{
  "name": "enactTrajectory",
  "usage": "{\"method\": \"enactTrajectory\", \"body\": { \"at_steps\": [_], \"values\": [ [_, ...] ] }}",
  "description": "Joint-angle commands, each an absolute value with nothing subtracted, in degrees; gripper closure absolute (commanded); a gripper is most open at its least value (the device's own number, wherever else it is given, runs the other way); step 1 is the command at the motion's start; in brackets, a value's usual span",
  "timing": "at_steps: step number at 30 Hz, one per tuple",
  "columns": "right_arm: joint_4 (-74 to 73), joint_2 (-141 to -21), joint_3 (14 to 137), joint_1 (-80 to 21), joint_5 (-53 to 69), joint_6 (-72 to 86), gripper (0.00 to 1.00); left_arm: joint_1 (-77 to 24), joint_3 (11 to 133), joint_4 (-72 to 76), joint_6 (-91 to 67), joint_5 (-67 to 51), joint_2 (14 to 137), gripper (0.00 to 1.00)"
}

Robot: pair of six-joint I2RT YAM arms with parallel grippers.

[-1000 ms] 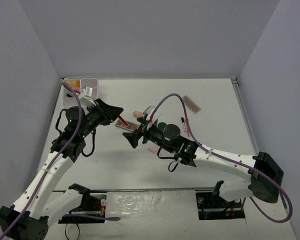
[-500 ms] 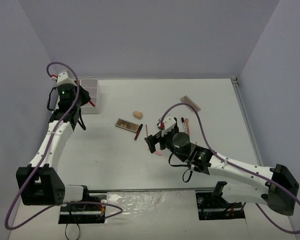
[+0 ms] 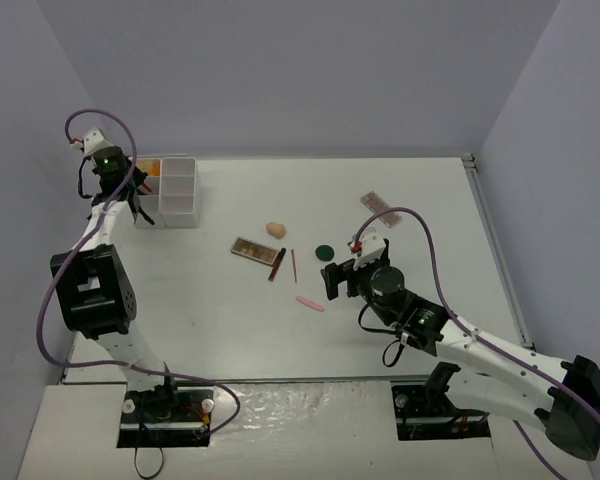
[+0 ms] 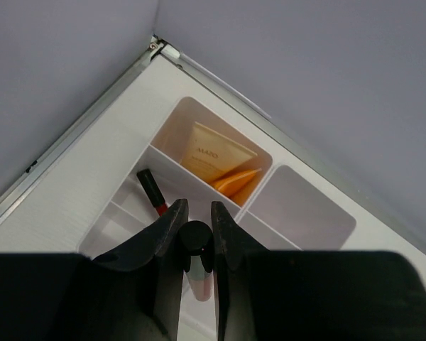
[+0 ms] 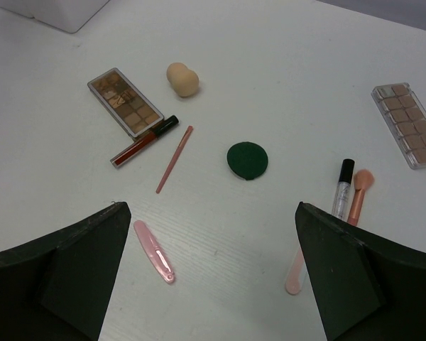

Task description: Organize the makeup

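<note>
My left gripper (image 4: pixel 197 212) is shut on a pink tube with a black cap (image 4: pixel 196 240) and holds it over the white box (image 4: pixel 199 186) at the back left (image 3: pixel 128 200). The box holds orange and beige tubes (image 4: pixel 220 162) and a dark-red stick (image 4: pixel 151 192). My right gripper (image 5: pixel 213 213) is open and empty above the table (image 3: pixel 337 278). Below it lie a brown palette (image 5: pixel 124 101), beige sponge (image 5: pixel 182 79), dark-red tube (image 5: pixel 143 141), pink pencil (image 5: pixel 174 159), dark-green compact (image 5: pixel 247 160), pink flat stick (image 5: pixel 154 251), clear tube (image 5: pixel 342 188) and pink brush (image 5: pixel 359 193).
A second brown palette (image 5: pixel 407 124) lies at the back right (image 3: pixel 380 209). The box (image 3: pixel 175 190) stands in the back left corner by the back wall. Several box compartments have nothing in them. A metal rail (image 3: pixel 495 240) runs along the table's right edge.
</note>
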State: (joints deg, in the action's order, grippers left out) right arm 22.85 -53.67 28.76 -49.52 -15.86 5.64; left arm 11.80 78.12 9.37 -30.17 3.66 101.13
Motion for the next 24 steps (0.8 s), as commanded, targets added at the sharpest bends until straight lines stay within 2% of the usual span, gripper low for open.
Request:
{"method": "enactTrajectory", "body": {
  "at_steps": [1, 11, 14, 16, 18, 24],
  "values": [
    [26.46, -53.13, 28.78, -49.22, -16.26, 6.15, 0.01, 12.71, 84.25, 18.97, -30.41, 5.15, 103.35, 1.00],
    [26.63, -55.07, 28.73, -48.96, -16.16, 6.05, 0.01, 13.69, 86.49, 25.18, -30.54, 5.76, 111.80, 0.96],
    [26.19, -56.21, 29.08, -48.87, -16.07, 6.20, 0.01, 14.19, 86.88, 25.17, -31.46, 5.55, 113.66, 0.91],
    [25.24, -57.08, 29.61, -48.87, -16.11, 6.20, 0.01, 14.37, 87.50, 24.04, -31.39, 5.22, 114.58, 0.84],
    [24.24, -57.87, 30.61, -48.87, -16.25, 6.49, 0.01, 14.66, 87.29, 23.75, -31.46, 4.86, 114.94, 0.69],
    [20.81, -60.40, 32.99, -48.95, -16.18, 8.23, 0.03, 14.93, 84.77, 22.76, -30.60, 3.37, 112.40, 0.39]
  ]
}}
